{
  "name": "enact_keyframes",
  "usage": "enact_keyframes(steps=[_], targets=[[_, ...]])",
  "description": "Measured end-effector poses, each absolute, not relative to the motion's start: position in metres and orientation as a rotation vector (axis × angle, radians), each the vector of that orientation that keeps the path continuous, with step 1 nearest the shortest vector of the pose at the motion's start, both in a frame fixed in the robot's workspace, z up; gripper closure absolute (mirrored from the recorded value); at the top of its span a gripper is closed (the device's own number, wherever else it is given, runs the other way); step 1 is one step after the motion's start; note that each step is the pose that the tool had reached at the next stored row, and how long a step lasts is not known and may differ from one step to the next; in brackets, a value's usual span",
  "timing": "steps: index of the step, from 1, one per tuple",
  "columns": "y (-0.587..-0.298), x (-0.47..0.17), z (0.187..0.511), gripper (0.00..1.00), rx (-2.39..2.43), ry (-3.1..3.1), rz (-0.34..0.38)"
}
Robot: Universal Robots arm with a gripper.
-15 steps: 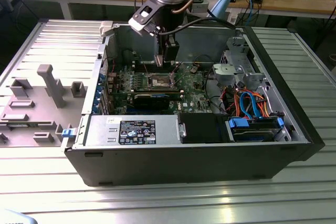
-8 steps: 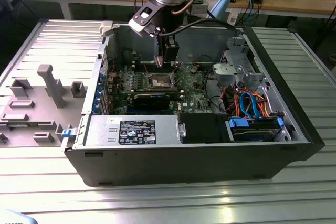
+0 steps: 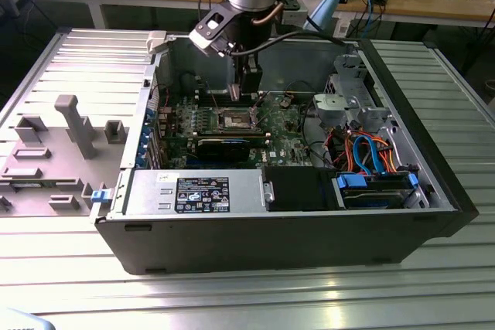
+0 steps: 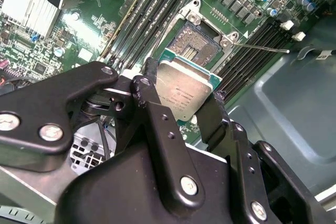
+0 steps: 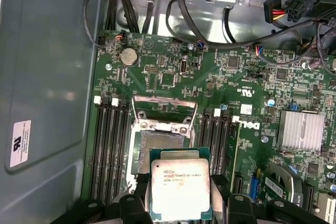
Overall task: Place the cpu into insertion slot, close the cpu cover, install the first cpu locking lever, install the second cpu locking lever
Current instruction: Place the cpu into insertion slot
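The black gripper (image 4: 181, 109) clamps the small square silver-topped cpu (image 4: 185, 88) flat, near above the brownish-pinned insertion slot (image 4: 197, 45), seemingly for aligned seating.

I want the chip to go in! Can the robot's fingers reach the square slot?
Probably yes: the fingers hold the cpu close above the insertion slot, the cpu cover stands open, nothing between.

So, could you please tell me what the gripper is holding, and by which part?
The gripper holds the cpu, pinched by two opposite side edges.
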State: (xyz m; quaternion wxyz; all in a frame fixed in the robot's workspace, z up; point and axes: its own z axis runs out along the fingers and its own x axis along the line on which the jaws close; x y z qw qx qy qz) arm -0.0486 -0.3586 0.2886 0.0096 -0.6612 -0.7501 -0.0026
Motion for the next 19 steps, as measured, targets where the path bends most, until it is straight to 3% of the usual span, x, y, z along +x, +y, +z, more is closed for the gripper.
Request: enact_keyframes(steps=[19], targets=[[-0.3586, -0.0444, 0.2851, 0.45, -2.065, -2.342, -0.008]])
